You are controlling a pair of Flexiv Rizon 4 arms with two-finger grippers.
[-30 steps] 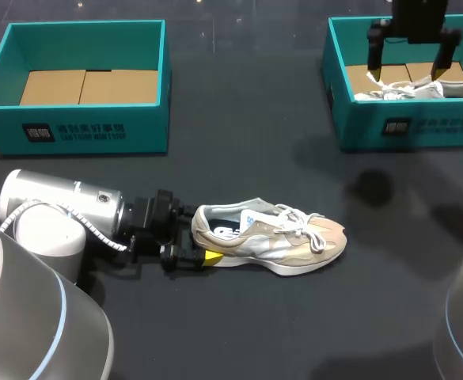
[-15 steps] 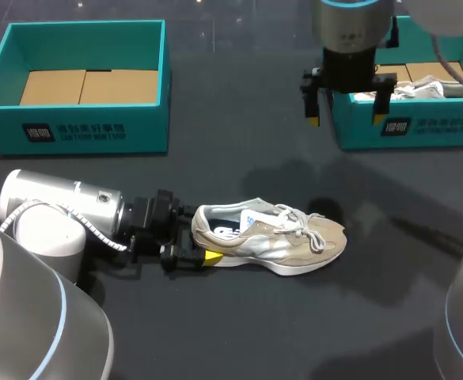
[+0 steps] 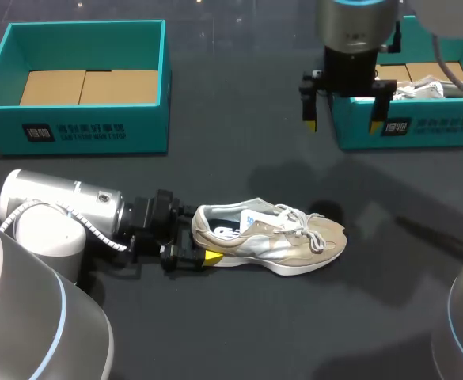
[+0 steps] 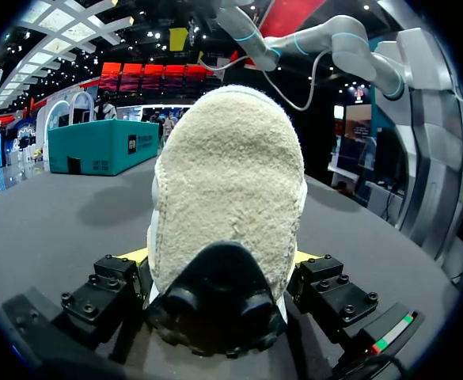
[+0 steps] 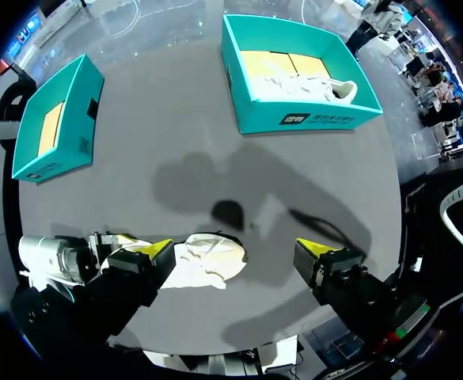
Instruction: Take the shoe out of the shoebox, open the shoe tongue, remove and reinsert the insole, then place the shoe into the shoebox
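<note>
A beige and white shoe (image 3: 275,237) lies on its sole on the dark table, toe to the right, laces loose. My left gripper (image 3: 198,236) lies low at its heel, a finger against each side, shut on it. In the left wrist view the fuzzy heel (image 4: 227,182) fills the gap of the left gripper (image 4: 219,257). My right gripper (image 3: 343,125) hangs open and holds nothing, high over the table by the front left corner of the right teal shoebox (image 3: 421,131). From the right wrist view, the right gripper (image 5: 237,252) looks down on the shoe (image 5: 207,265).
A second shoe (image 3: 433,85) lies inside the right shoebox (image 5: 294,119). A second teal shoebox (image 3: 89,131), with only a cardboard floor, stands at the back left. My left arm (image 3: 65,210) lies along the table's left front.
My right gripper has come out from over the right shoebox, leftward and toward the table's middle, still open. The left gripper and the shoe have not moved.
</note>
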